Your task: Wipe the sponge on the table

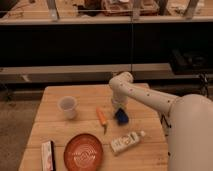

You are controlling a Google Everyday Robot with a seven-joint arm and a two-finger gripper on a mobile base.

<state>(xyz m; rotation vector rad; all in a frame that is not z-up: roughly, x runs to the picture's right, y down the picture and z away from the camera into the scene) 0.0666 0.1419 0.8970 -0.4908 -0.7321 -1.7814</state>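
At the gripper: pointed straight down from the bent white arm, over the right-middle of the surface. Shut; cannot tell whether holding anything.

Directly beneath, touching or very nearly so: the dark blue sponge, down on the wood and showing on the gripper's near side. Looks roughly square from here; long axis not to be made out.

Just left of the sponge, an orange carrot, lying lengthwise toward the camera; farther left, a clear cup. Nearer the camera, a white bottle on its side and a red plate.

Fits a wipe under way or one just ended. Either way, bare wood mainly to the far side and right, carrot close alongside.
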